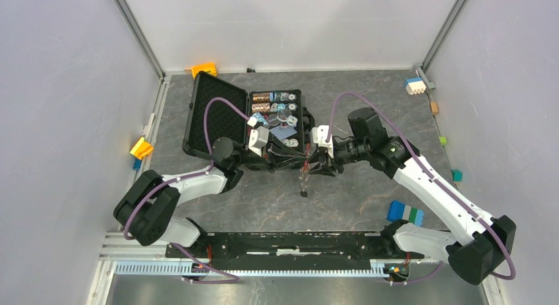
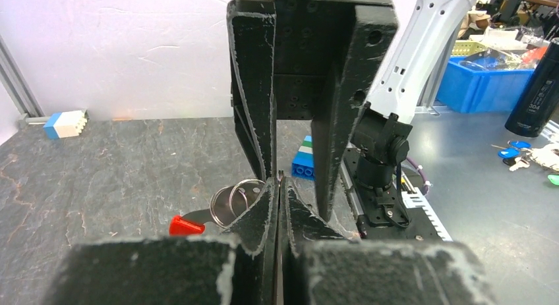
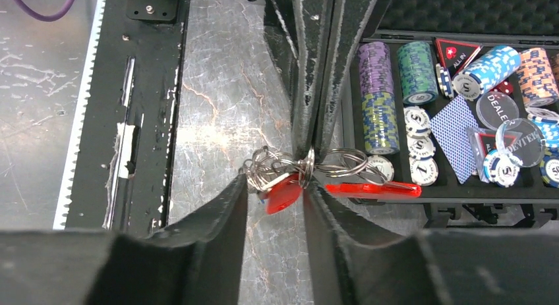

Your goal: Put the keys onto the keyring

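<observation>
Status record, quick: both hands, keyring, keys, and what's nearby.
left hand: shut, pinching the keyring at its ring
right hand: fingers apart on either side of the red key; grip unclear
tag: red, lying alongside the ring
blue key: lying beside the black bottle
nearby: open case of poker chips, just behind both hands

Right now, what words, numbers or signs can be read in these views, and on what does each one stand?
"ALL IN": on the red-and-black triangular plaque.
"DEALER": on the clear round disc; the second clear disc seems to read the same.
"5": on the blue-and-white chip.
"1": on the white chip.
Black bottle: "304"; its smaller print is too blurred to read.
Top view: nothing legible.
</observation>
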Controlling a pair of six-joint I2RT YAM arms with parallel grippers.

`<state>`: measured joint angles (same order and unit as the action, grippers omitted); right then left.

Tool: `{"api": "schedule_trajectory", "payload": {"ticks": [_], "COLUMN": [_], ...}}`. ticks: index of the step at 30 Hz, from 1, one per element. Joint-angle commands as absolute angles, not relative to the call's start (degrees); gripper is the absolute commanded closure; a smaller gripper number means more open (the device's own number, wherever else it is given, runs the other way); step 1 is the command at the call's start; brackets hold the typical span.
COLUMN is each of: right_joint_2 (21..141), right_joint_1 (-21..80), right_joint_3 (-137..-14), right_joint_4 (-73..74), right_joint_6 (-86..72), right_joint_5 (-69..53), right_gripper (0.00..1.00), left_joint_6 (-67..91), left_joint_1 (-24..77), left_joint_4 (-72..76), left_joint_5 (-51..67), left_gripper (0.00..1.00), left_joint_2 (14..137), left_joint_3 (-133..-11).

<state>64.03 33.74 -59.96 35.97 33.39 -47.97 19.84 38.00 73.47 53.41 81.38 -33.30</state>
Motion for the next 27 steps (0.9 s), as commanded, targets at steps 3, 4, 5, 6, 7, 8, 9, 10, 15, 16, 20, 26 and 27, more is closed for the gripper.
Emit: {"api": "schedule_trajectory", "payload": {"ticks": [3, 4, 5, 6, 7, 8, 9, 10, 15, 16, 20, 26, 27], "right_joint_2": [64.13, 64.07, 64.12, 64.07, 64.13, 64.07, 64.07, 64.15, 64.65, 64.6, 63.87, 61.36, 60.86], "right_joint_1": [33.35, 33.31, 33.31, 33.29, 33.3, 33.29, 33.31, 33.27, 33.31, 33.31, 33.31, 33.22, 33.22], "right_joint_3": [-58.46, -58.43, -58.36, -58.28, -58.15, -58.01, -57.88, -57.82, -58.05, -58.04, -58.3, -58.6, -58.59], "right_joint_4": [31.16, 30.97, 30.86, 30.85, 30.76, 30.59, 30.4, 30.24, 30.14, 30.15, 30.9, 32.77, 33.08], "right_joint_6": [30.71, 30.6, 30.5, 30.49, 30.49, 30.4, 30.34, 30.19, 29.88, 29.88, 30.76, 32.87, 33.1], "right_joint_5": [-47.31, -47.09, -46.94, -46.93, -46.93, -47.02, -47.09, -47.11, -47.46, -47.41, -46.2, -42.77, -42.21], "right_gripper": [0.71, 0.74, 0.76, 0.78, 0.8, 0.82, 0.83, 0.84, 0.88, 0.89, 0.94, 1.0, 1.0], "left_joint_6": [21.75, 21.76, 21.92, 22.08, 22.25, 22.52, 22.72, 22.93, 23.29, 23.2, 22.72, 21.42, 21.19], "left_joint_1": [38.23, 38.26, 38.31, 38.23, 38.23, 38.23, 38.23, 38.23, 38.23, 38.23, 38.25, 38.15, 38.15], "left_joint_4": [77.7, 77.79, 77.88, 78.03, 78.31, 78.51, 78.6, 78.66, 78.69, 78.66, 78.6, 78.06, 77.89], "left_joint_5": [52.38, 52.47, 52.46, 52.54, 52.43, 52.33, 52.16, 51.98, 51.51, 51.53, 51.59, 51.86, 52.02], "left_gripper": [0.98, 0.98, 0.98, 0.98, 0.98, 0.98, 0.98, 0.98, 0.98, 0.98, 0.98, 0.98, 0.98], "left_joint_2": [81.0, 80.97, 80.96, 80.99, 80.95, 81.1, 81.14, 81.15, 81.21, 81.15, 81.04, 81.04, 81.04], "left_joint_3": [-33.02, -33.0, -32.88, -32.94, -32.95, -32.95, -33.04, -33.0, -33.03, -33.01, -32.79, -32.32, -32.43]}}
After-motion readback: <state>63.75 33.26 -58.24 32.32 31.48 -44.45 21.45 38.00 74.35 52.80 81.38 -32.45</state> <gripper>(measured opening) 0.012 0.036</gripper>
